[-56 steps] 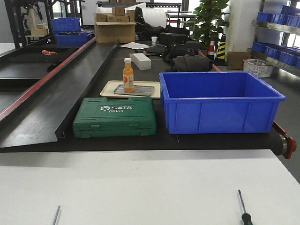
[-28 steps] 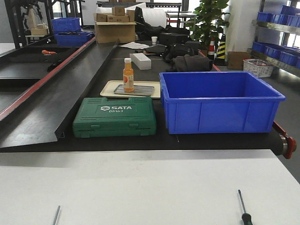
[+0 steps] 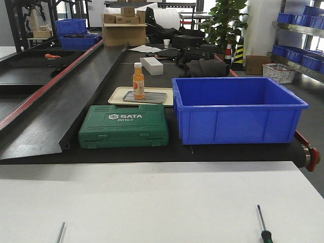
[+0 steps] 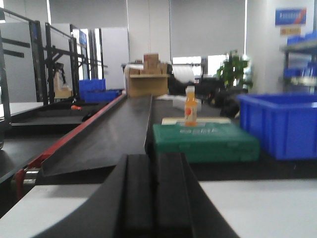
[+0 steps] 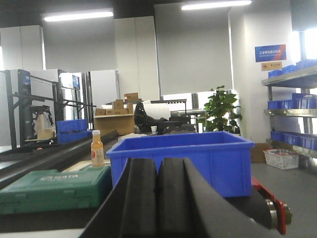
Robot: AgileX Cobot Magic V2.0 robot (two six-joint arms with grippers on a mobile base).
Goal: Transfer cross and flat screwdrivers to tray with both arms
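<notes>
Our left hand (image 4: 153,198) and right hand (image 5: 157,198) are pinched shut, empty; we should open each, then straddle the left screwdriver (image 3: 61,232) and right screwdriver (image 3: 262,226) squarely.

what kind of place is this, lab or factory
Probably a factory or warehouse floor: a long black conveyor belt, metal shelving with blue bins, and stacked cardboard boxes behind.

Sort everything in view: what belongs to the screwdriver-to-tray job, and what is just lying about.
Job: right screwdriver, left screwdriver, grey tray, left gripper, right gripper.
Lying about: green tool case, blue crate, orange bottle, beige tray.
</notes>
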